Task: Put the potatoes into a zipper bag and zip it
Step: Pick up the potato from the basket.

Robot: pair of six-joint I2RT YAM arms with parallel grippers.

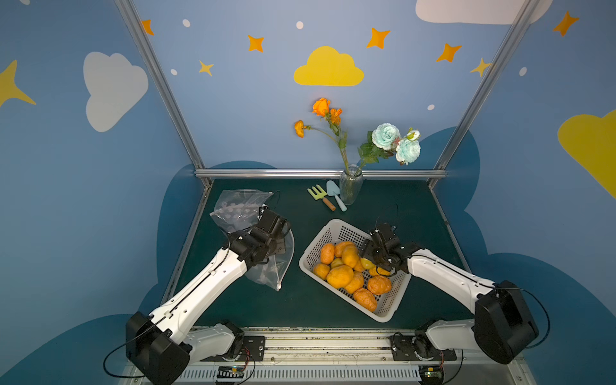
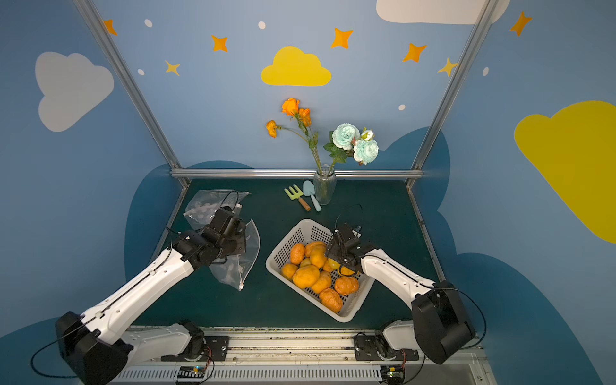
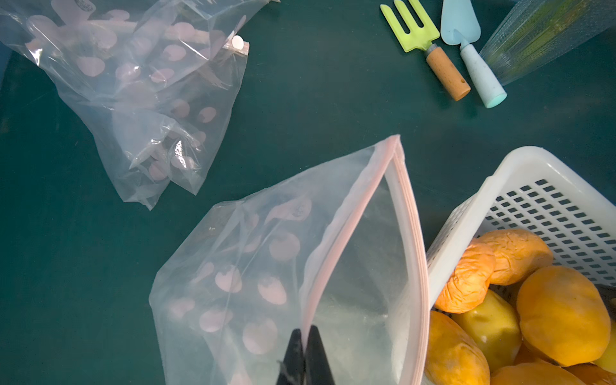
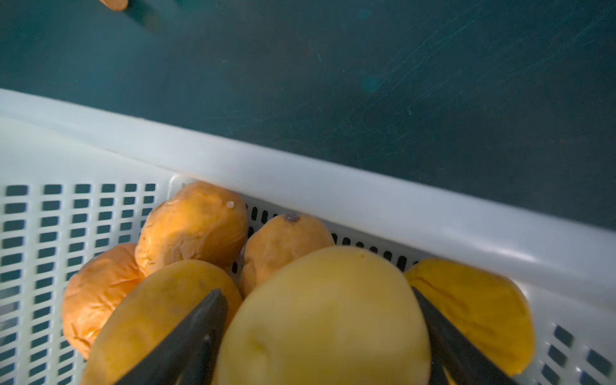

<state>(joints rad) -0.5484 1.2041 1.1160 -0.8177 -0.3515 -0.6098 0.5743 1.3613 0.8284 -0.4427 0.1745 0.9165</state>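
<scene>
Left gripper (image 3: 305,336), arm outstretched, clenches the zipper bag (image 3: 253,266) by its rim; right gripper (image 4: 316,291) dips into the basket (image 4: 333,196), straddling a yellow potato (image 4: 326,316), grip unclear.

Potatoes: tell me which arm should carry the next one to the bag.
Right. The right claw brackets a yellow potato in the basket; the left claw is shut on the bag, holding its mouth open.

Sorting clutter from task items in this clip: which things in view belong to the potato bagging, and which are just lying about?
Job: potatoes in the white basket; zipper bag, pinched by the left gripper; right gripper, jaws either side of a yellow potato.
Lying about: second bag, green fork, blue trowel, vase of flowers.
</scene>
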